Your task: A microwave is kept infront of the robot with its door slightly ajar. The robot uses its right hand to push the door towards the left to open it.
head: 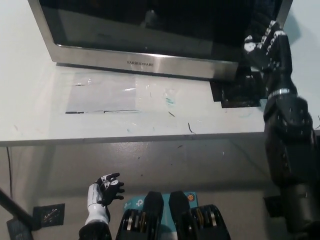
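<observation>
The microwave (150, 35) is sitting at twelve o'clock on the white table (30, 100), its steel-framed door (140, 62) filling the top of the view. The right robot hand (262, 42) is reaching up at two o'clock, right at the door's right end, fingers (272, 30) spread apart and gripping nothing. That placement is making sense: the free edge is likely on this side, so a push toward nine o'clock should be swinging the door open. Whether the hand is touching the edge or just beside it, I cannot tell against the dark interior. The black arm (287, 150) is running up from five o'clock, crossing the table's front edge. The left robot hand (106, 189) is resting low at seven o'clock, below table level, fingers loosely apart and empty, well clear of the work.

On the surface, a clear plastic sheet (102, 92) is lying flat before the door, a black square mat (235, 92) is sitting near the hand, and small pen marks are scattered on the tabletop. Below, grey floor (200, 165) is showing, with a dark tape patch (50, 215) at eight o'clock.
</observation>
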Available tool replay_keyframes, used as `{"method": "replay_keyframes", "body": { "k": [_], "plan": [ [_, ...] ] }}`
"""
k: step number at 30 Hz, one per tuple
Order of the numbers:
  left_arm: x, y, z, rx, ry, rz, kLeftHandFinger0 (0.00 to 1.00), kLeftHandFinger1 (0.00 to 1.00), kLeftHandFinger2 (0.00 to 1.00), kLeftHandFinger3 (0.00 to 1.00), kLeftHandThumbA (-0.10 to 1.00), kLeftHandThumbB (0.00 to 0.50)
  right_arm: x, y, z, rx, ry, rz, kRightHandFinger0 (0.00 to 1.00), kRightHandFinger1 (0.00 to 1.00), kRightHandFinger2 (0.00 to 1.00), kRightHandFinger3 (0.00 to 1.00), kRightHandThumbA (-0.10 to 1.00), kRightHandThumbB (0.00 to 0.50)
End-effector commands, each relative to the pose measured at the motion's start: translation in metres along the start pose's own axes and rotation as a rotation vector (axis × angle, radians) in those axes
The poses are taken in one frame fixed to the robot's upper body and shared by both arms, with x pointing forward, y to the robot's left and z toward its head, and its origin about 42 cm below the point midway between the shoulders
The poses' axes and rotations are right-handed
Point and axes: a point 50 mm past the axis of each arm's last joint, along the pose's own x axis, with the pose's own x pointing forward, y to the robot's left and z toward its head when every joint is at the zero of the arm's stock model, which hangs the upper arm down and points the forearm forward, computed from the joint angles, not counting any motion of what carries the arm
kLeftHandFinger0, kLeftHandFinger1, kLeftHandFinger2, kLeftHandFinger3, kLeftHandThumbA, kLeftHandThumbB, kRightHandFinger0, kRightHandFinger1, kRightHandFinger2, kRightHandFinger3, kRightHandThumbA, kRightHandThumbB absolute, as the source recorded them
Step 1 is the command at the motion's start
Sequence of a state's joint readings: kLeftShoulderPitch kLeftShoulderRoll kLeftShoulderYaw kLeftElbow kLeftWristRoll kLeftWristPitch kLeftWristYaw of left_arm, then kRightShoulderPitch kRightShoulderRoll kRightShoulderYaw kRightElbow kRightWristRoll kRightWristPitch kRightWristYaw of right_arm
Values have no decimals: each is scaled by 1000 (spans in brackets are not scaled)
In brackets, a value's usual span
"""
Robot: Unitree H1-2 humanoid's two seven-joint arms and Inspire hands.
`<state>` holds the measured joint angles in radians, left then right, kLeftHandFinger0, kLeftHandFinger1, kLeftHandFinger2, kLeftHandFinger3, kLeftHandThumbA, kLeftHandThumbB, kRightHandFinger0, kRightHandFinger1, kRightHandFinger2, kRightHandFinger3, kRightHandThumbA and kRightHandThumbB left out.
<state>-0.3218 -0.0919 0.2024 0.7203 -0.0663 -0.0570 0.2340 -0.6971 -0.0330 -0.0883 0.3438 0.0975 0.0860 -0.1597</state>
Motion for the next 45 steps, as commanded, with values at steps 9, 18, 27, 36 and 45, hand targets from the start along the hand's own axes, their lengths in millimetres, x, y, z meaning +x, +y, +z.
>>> {"method": "replay_keyframes", "body": {
  "k": [9, 18, 27, 36, 45],
  "plan": [
    [3, -7, 13, 11, -39, -1, 376, 372, 359, 426, 68, 0, -86, 67, 7, 164, 10, 298, 572, 734, 761, 939, 356, 210],
    [3, -8, 13, 10, -41, -2, 393, 390, 388, 466, 71, 0, -131, 58, 11, 187, -13, 371, 609, 719, 721, 933, 394, 193],
    [4, -11, 15, 7, -47, -8, 397, 397, 408, 480, 84, 0, -182, 55, 6, 241, 20, 425, 566, 701, 738, 879, 430, 187],
    [4, -11, 15, -14, -43, -1, 405, 402, 401, 465, 61, 0, -221, 63, -7, 295, 92, 471, 520, 666, 733, 870, 441, 186],
    [7, -14, 18, -21, -44, 1, 375, 391, 398, 441, 59, 0, -251, 77, -17, 309, 161, 552, 535, 708, 758, 888, 474, 205]
  ]
}}
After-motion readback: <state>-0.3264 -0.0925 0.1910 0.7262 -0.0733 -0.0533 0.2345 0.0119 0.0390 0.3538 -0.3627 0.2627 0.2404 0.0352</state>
